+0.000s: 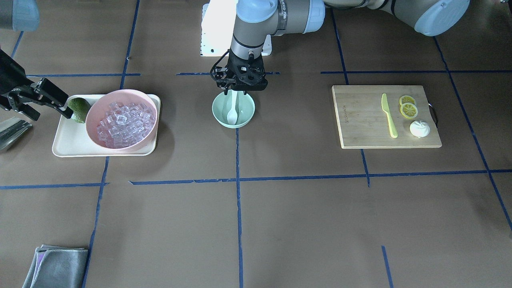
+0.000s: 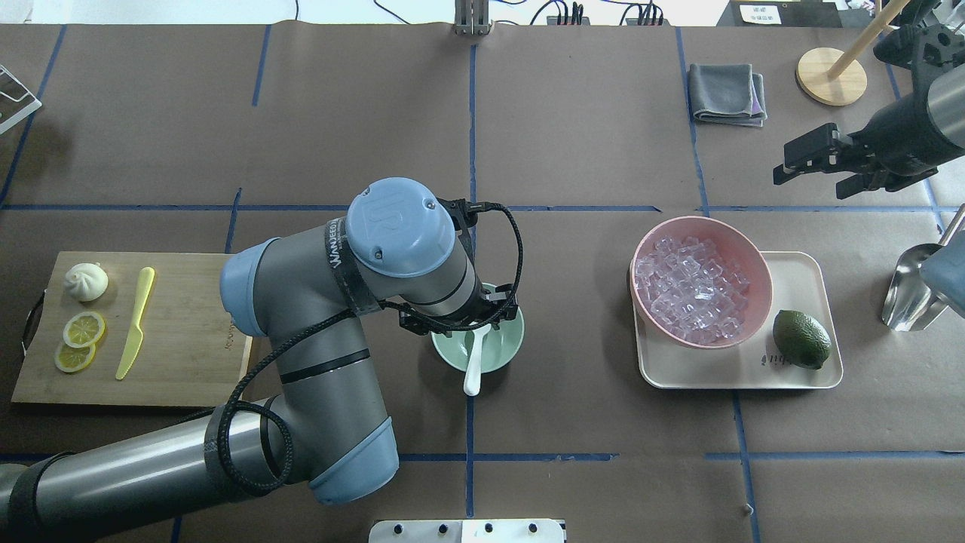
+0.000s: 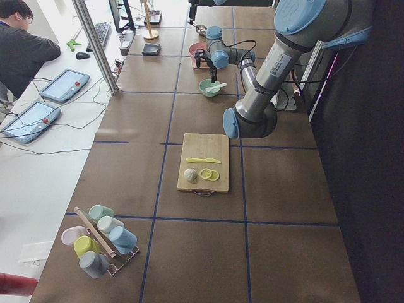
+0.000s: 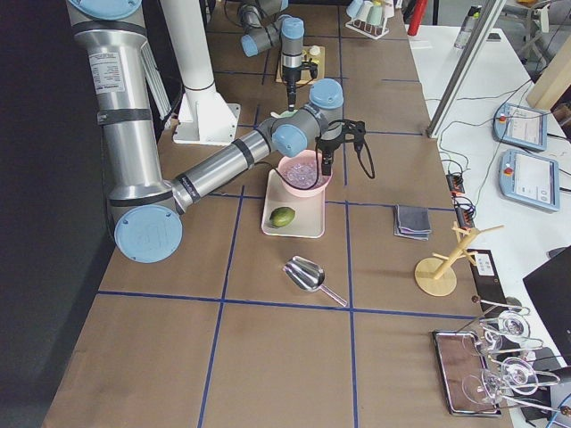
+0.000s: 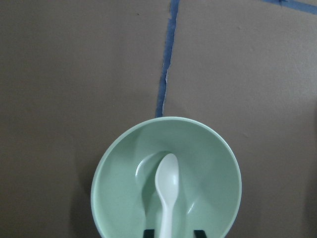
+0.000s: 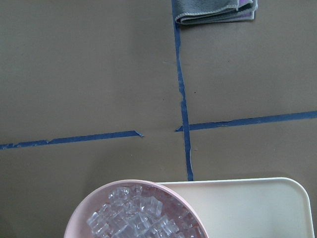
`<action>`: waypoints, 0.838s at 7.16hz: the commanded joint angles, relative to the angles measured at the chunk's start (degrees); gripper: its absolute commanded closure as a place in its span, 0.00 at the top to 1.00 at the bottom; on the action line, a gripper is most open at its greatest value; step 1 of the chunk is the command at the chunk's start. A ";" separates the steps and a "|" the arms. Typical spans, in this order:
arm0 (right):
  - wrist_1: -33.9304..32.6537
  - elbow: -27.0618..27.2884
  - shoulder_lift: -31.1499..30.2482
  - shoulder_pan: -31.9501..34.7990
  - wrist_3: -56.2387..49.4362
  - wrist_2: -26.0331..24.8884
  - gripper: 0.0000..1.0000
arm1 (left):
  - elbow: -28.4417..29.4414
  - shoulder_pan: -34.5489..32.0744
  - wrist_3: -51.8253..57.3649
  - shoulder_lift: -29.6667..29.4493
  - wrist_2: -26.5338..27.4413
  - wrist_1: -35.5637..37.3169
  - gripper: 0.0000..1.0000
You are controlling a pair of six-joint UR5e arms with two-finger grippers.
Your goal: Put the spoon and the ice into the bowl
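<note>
The white spoon [image 2: 473,369] lies in the mint-green bowl [image 2: 509,351], scoop inside and handle tilted over the near rim. My left gripper [image 2: 461,326] hovers right over the bowl. In the left wrist view its fingertips [image 5: 148,232] stand apart on both sides of the spoon [image 5: 167,183] handle, open and not touching it. Many clear ice cubes [image 2: 697,290] fill the pink bowl [image 2: 758,260] on the tray. My right gripper [image 2: 784,166] is open and empty, raised beyond the pink bowl. The mint-green bowl [image 1: 219,112] holds no ice.
A cream tray [image 2: 799,369] holds the pink bowl and a green avocado [image 2: 801,339]. A metal scoop [image 2: 908,294] lies to its right. A cutting board [image 2: 188,332] at the left carries a yellow-green knife [image 2: 136,323], lemon slices and a garlic bulb. A grey cloth [image 2: 727,94] lies at the far side.
</note>
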 commanded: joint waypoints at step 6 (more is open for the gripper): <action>0.62 -0.47 3.23 -17.38 8.96 -17.71 1.00 | -20.60 -15.95 23.95 16.24 -6.81 14.25 1.00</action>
